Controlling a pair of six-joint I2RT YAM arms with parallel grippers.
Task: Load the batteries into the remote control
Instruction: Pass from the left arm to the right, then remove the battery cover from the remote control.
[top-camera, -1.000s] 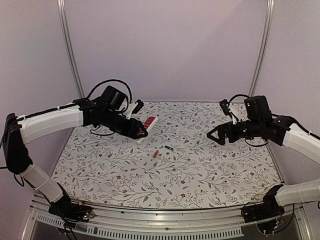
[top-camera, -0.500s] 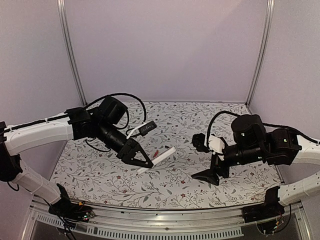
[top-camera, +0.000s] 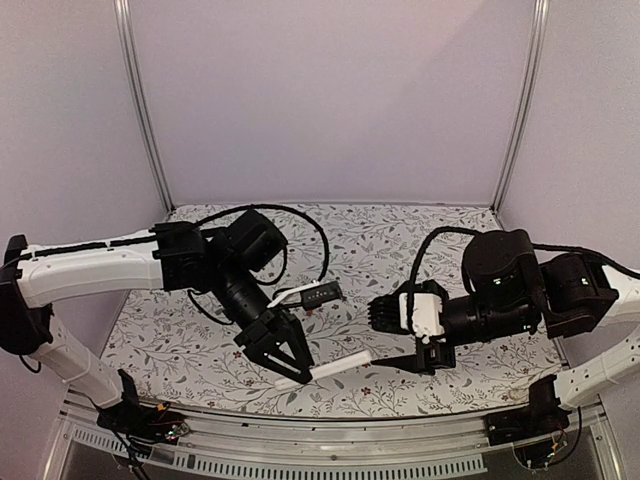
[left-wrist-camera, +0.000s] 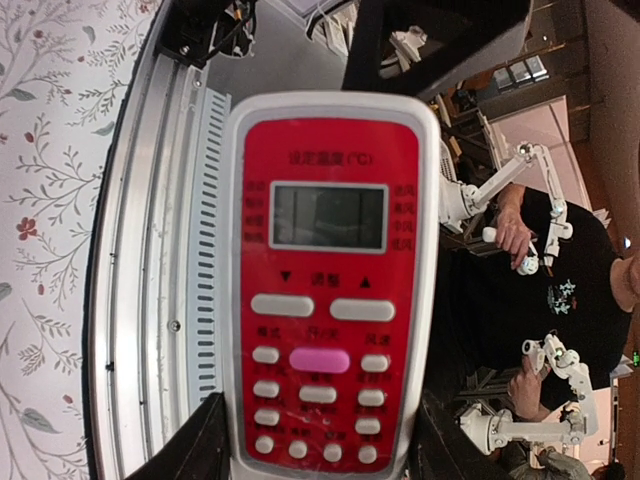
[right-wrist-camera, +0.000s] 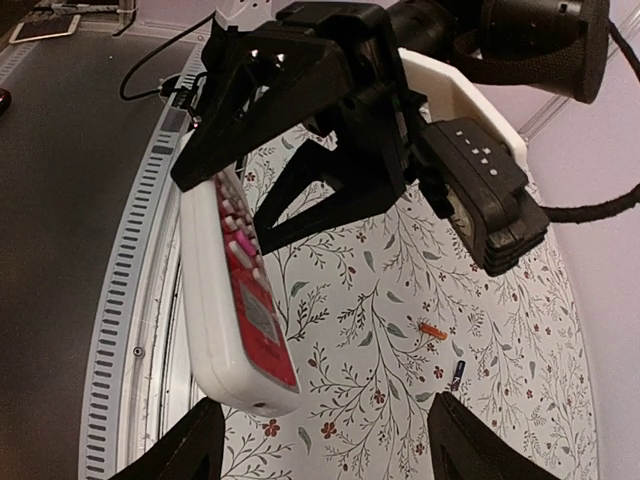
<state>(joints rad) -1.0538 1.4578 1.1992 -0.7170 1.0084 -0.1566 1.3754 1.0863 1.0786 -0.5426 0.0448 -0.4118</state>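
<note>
My left gripper (top-camera: 287, 362) is clamped on the button end of the remote control (top-camera: 338, 367) and holds it clear of the table, probably to offer it to my right gripper (top-camera: 388, 337). That gripper is spread and empty, just short of the remote's free end. Beyond the remote, the reddish-orange battery (right-wrist-camera: 432, 330) and the dark battery (right-wrist-camera: 457, 376) lie untouched on the floral mat (right-wrist-camera: 370, 400). The front rail (right-wrist-camera: 130, 300) runs below, leaving open air around the remote.

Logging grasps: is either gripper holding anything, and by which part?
The left gripper holds the remote control by its keypad end; the right gripper is open, holding nothing.
</note>
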